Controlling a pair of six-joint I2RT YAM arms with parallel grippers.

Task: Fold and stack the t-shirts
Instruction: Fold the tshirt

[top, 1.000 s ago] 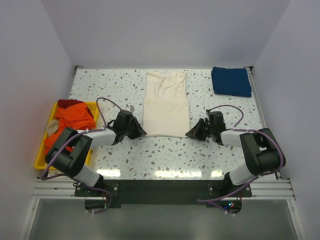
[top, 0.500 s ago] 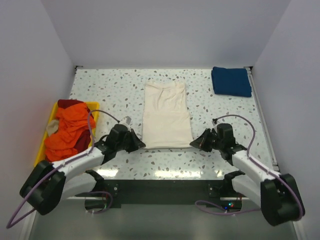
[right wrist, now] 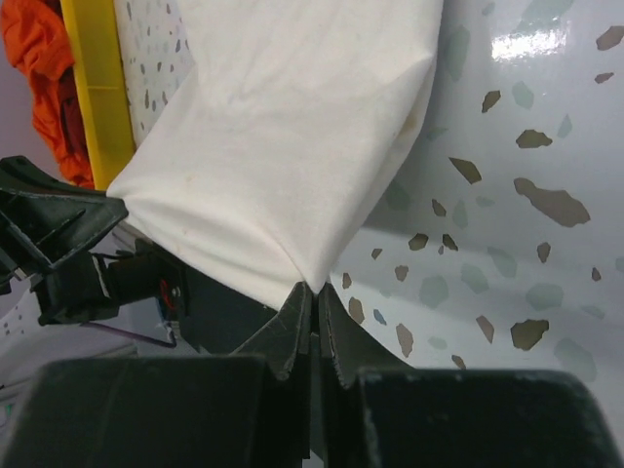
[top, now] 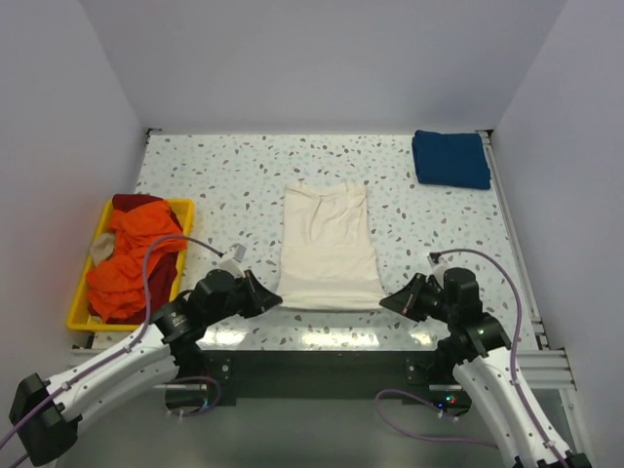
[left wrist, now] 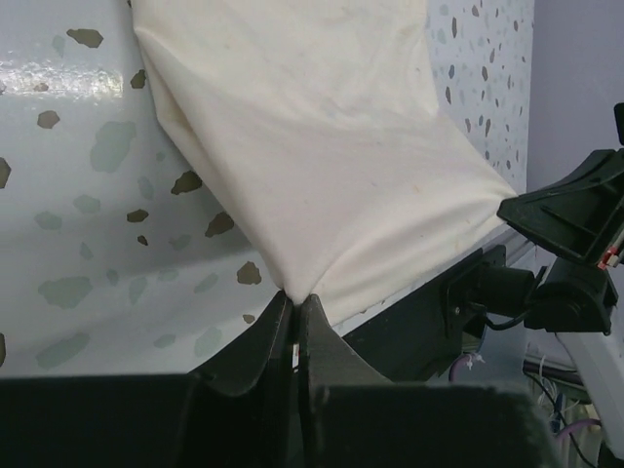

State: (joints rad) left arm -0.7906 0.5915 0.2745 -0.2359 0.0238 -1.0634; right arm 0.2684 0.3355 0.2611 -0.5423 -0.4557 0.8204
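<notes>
At the bench's near edge, the left tool is pinched tight on the near left corner of the cream t-shirt, and the right tool is clamped on its near right corner. The hem is stretched between them, and the rest lies flat, running away from the arms. Farther left, a yellow tray holds heaped orange and red garments. A folded dark blue t-shirt lies at the far right corner.
</notes>
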